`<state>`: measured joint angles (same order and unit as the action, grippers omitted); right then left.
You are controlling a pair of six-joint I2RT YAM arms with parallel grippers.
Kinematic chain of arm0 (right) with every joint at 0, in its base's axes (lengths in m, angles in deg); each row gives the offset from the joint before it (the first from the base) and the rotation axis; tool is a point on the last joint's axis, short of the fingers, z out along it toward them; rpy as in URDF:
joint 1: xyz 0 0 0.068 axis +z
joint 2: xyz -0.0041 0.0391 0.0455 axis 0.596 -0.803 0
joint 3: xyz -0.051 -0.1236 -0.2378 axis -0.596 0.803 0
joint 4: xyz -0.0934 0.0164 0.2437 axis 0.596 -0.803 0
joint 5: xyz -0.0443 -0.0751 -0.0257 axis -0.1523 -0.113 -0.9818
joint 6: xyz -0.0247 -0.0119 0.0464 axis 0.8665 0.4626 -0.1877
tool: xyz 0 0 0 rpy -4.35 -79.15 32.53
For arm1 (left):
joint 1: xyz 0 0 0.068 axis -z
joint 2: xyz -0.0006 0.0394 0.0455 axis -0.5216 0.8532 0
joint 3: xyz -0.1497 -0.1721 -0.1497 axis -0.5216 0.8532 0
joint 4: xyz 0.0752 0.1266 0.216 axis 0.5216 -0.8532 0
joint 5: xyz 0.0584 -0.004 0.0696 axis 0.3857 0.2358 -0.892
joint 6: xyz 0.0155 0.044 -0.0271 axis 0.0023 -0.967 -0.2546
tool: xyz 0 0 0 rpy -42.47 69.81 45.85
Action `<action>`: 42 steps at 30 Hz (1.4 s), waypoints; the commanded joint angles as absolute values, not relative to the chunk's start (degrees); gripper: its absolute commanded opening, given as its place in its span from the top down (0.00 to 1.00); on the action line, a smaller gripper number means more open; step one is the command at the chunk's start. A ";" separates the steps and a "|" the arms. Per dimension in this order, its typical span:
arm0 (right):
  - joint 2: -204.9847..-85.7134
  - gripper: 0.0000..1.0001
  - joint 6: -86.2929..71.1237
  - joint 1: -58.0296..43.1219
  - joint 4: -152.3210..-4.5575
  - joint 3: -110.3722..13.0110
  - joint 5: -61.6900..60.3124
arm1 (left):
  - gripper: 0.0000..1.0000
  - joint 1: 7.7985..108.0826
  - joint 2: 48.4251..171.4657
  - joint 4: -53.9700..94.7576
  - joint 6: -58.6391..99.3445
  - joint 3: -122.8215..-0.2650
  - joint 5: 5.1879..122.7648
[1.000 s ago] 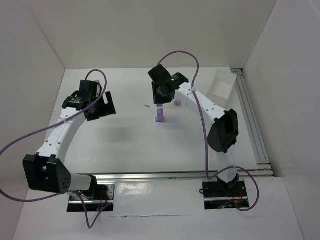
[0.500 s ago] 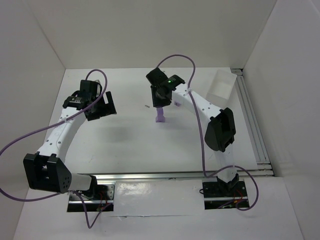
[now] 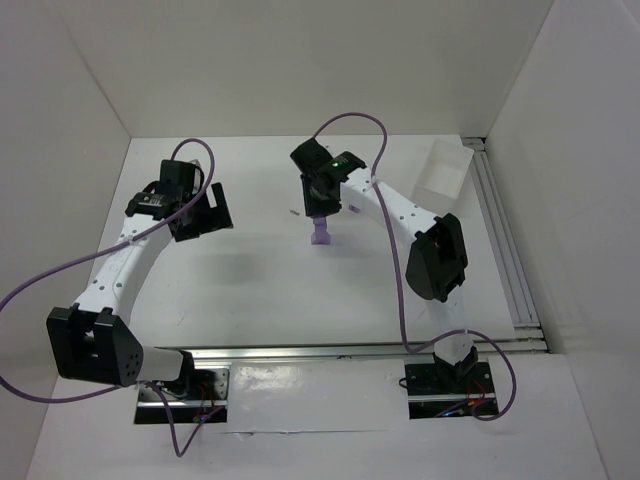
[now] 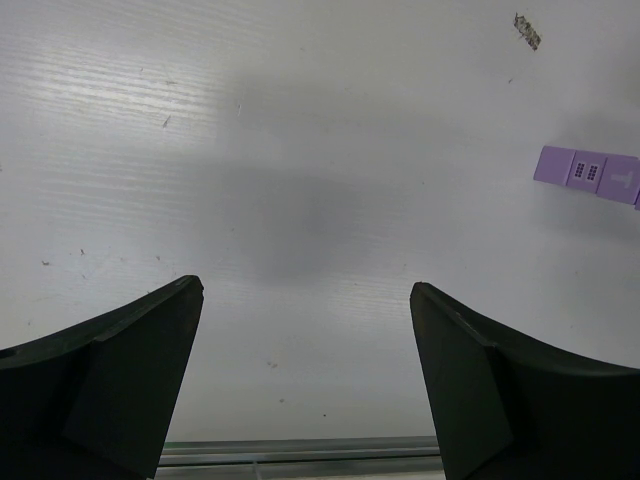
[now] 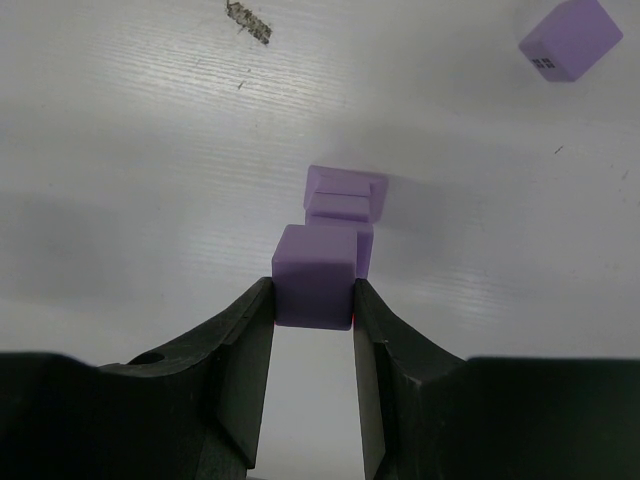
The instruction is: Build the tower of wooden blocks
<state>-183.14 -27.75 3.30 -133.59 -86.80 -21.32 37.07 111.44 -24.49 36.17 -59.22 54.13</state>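
Observation:
My right gripper [image 5: 312, 292] is shut on a lilac wood block [image 5: 314, 272], pinched by its two side faces. Just beyond and below it stands the tower [image 5: 345, 203], a short column of lilac cubes; the held block overlaps its near edge in the right wrist view. From above, the right gripper [image 3: 320, 203] hovers over the tower [image 3: 321, 236] at mid-table. The same column shows at the right edge of the left wrist view [image 4: 588, 171]. One loose cube [image 5: 570, 38] lies farther off. My left gripper [image 4: 305, 290] is open over bare table, well left of the tower [image 3: 208, 215].
A shallow white tray [image 3: 441, 168] sits at the back right, beside metal rails [image 3: 502, 235] along the right wall. A small dark speck of debris [image 3: 292, 212] lies left of the tower. White walls enclose the table on three sides.
The right arm has lowered slightly with the block still in its jaws, bringing it closer to the tower. The left arm has not moved.

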 commanded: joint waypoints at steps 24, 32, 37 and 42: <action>-180.99 0.70 -29.95 3.85 -137.43 -86.78 -24.06 | 0.02 36.71 112.23 -23.46 37.60 -60.57 55.01; -180.99 0.70 -29.95 3.85 -137.43 -87.30 -24.59 | 0.02 36.71 112.23 -23.46 37.60 -60.04 55.01; -182.04 0.70 -29.95 3.85 -137.43 -87.83 -24.06 | 0.02 36.71 112.23 -23.46 37.60 -60.04 55.01; -182.04 0.70 -29.95 4.38 -137.43 -88.44 -23.45 | 0.02 36.71 112.23 -23.46 37.60 -60.04 55.01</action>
